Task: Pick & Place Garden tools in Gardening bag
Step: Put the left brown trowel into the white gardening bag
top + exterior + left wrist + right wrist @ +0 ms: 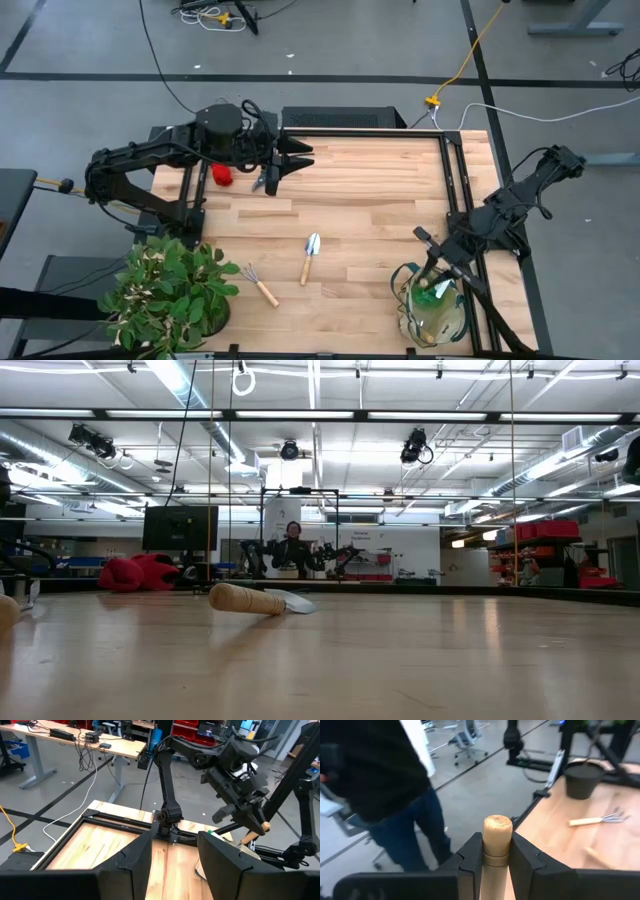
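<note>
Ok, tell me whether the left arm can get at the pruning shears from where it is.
Probably yes. The left gripper is open and empty, raised above the table, and the pruning shears lie just beside it on bare wood; the red gloves sit apart, so nothing blocks a descent.

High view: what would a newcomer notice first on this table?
Probably the right gripper shut on a wooden tool handle over the bag at the table's near right corner. Then the leafy plant at the near left, with a trowel and small rake lying between them.
</note>
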`<state>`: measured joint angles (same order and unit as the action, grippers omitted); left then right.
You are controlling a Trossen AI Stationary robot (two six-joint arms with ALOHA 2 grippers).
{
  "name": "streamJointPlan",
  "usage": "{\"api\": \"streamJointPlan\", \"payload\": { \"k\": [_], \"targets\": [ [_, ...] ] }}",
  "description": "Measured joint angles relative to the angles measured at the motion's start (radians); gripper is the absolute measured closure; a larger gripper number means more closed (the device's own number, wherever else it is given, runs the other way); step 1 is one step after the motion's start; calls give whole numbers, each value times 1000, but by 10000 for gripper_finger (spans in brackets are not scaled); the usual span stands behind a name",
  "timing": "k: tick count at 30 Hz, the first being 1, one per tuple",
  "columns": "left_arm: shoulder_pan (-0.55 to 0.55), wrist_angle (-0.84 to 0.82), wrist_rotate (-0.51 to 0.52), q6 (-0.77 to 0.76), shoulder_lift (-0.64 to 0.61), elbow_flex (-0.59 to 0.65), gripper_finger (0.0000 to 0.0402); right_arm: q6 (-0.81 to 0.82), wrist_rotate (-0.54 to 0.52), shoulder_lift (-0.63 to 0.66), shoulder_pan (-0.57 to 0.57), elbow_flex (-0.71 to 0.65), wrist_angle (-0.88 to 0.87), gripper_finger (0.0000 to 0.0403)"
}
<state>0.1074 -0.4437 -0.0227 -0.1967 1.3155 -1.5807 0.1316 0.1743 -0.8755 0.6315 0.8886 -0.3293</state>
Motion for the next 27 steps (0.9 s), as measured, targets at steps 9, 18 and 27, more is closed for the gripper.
{"api": "streamJointPlan", "payload": {
  "k": [9, 18, 27],
  "targets": [
    [0, 0, 0, 0, 0, 0, 234, 18, 0, -49, 99, 0, -2, 332],
    [0, -1, 0, -1, 0, 0, 234, 18, 1, -145, 159, 0, -1, 332],
    [0, -2, 0, 1, 0, 0, 234, 17, 1, -239, 210, 0, 1, 332]
  ]
}}
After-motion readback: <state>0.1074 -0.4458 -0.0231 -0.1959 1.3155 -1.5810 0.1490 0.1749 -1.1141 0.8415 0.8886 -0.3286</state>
